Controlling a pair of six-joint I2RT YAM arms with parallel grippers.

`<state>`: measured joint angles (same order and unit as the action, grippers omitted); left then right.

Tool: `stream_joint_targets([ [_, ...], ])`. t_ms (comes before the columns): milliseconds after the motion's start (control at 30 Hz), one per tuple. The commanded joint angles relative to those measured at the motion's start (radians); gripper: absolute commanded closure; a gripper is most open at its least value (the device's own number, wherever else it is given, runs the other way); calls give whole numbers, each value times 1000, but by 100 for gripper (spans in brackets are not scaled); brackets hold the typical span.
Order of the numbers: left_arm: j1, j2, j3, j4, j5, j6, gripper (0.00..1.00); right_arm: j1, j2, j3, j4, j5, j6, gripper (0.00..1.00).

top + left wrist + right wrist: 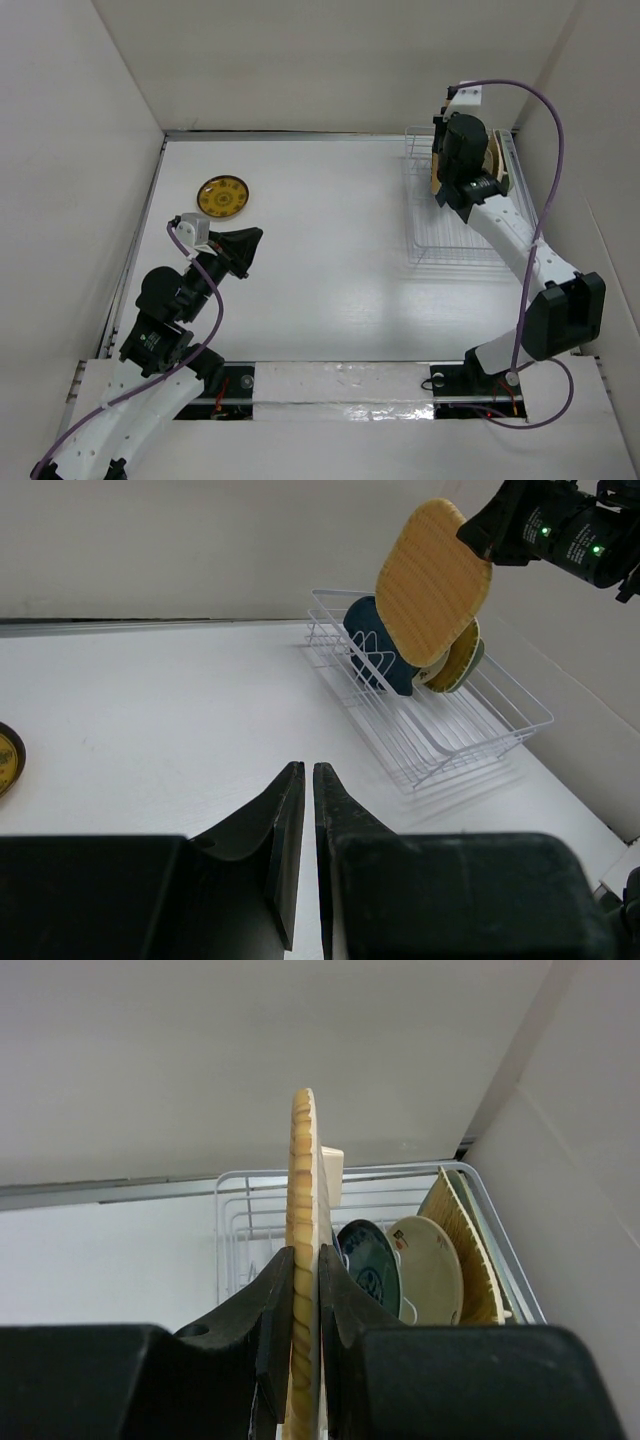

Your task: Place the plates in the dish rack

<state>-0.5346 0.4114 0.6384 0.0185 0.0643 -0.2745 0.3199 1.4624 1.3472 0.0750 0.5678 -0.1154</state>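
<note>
Our right end effector is clamped on a tan wooden plate held on edge above the dish rack, where a blue plate and a cream plate stand. Our left end effector hovers with its fingers together and empty. A yellow plate lies on the worktop just beyond it.

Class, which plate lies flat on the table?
The yellow dark-patterned plate, alone at far left; the rest stand in the dish rack, bar the tan plate gripped by the right tool.
</note>
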Motion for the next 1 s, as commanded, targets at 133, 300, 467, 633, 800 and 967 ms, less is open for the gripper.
stream_joint_targets([
  [133, 5, 9, 7, 55, 14, -5, 94, -5, 45, 69, 80, 26, -81, 100],
  [300, 5, 7, 7, 57, 9, -3, 94, 4, 87, 90, 115, -6, -156, 100],
  [467, 5, 10, 7, 54, 6, -2, 94, 4, 179, 173, 75, -17, -217, 100],
  [633, 5, 9, 7, 54, 2, 0, 94, 13, 207, 178, 131, 18, -241, 100],
  [800, 5, 17, 9, 54, 5, -2, 94, 13, 208, 173, 158, -23, -227, 100],
  [967, 5, 12, 7, 52, -3, 0, 94, 22, 233, 149, 155, -36, -199, 100],
])
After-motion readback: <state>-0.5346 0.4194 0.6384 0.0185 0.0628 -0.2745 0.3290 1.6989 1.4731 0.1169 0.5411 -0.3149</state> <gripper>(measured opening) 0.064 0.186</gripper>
